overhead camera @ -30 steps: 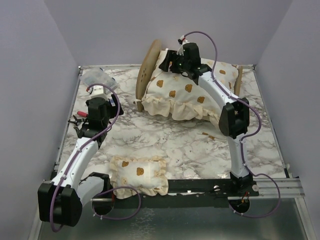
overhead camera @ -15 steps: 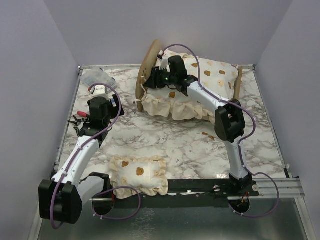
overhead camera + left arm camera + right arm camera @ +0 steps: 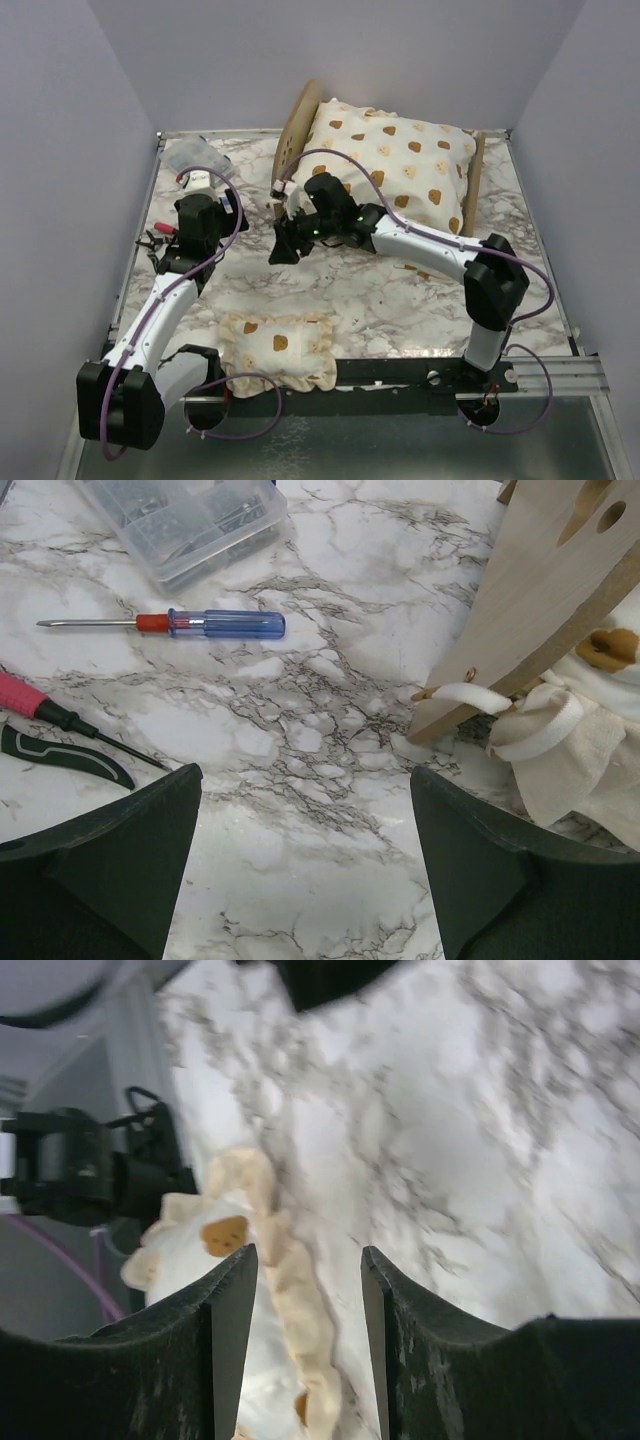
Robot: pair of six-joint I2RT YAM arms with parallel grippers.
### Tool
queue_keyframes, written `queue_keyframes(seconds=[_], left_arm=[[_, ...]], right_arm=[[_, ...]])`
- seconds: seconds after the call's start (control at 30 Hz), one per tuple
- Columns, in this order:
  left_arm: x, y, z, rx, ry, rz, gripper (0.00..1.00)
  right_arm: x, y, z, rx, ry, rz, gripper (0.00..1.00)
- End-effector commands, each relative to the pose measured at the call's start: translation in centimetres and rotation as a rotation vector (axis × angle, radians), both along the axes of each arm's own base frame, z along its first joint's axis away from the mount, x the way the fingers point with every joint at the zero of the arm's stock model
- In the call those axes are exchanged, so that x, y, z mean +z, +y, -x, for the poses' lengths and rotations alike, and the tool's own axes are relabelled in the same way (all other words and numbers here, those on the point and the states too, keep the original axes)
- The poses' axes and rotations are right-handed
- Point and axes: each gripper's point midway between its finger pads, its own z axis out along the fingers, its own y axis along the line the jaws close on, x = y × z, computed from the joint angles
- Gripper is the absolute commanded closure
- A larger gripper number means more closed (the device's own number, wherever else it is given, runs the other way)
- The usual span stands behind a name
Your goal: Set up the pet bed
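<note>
The left arm [image 3: 160, 300] bends, left tool [image 3: 303, 778] spread wide; right arm [image 3: 430, 250] stretched leftward, right tool [image 3: 303, 1260] partly parted, empty.

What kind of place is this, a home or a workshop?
Probably a robot lab booth: a left arm and right arm bolted at a marble-look table, plain walls around, screwdriver nearby.

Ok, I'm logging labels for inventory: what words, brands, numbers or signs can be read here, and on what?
None can be read. The blue-handled screwdriver shows no marking, the clear plastic box no legible label, and the large cushion carries only brown bear prints, no lettering.
</note>
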Motion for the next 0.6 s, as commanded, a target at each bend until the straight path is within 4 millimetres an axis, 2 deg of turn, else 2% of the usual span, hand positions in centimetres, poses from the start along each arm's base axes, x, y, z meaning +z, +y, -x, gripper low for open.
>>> queue_keyframes(seconds=[0.0,0.07,0.13,0.2,0.3,0.43,0.5,0.57], left_arm=[[0.0,-0.3,0.4,-0.024,-0.006,-0.004,0.14],[0.1,-0.3,0.5,-0.025,-0.01,-0.002,0.14],[0.3,-0.4,0.5,-0.029,-0.016,0.003,0.14],[0.4,-0.6,0.6,-0.039,-0.019,0.007,0.14],[0.4,-1.3,0.6,-0.072,-0.018,0.024,0.14],[0.5,-2.2,0.6,-0.112,-0.016,0.039,0.14],[0.5,-2.7,0.6,-0.129,-0.014,0.041,0.14],[0.5,-3.3,0.8,-0.154,-0.012,0.04,0.14]], right_arm=[[0.4,-5.6,-3.5,-0.218,-0.12,0.148,0.46],[2.3,-8.7,-5.4,-0.344,-0.172,0.197,0.4],[4.2,-13.5,-8.0,-0.519,-0.206,0.245,0.36],[5.8,-19.1,-10.0,-0.696,-0.229,0.285,0.33],[7.6,-28.8,-12.1,-0.99,-0.234,0.329,0.27],[8.4,-40.6,-12.3,-1.354,-0.24,0.425,0.22],[7.8,-44.9,-11.7,-1.477,-0.213,0.477,0.22],[6.9,-47.9,-11.2,-1.562,-0.167,0.5,0.22]])
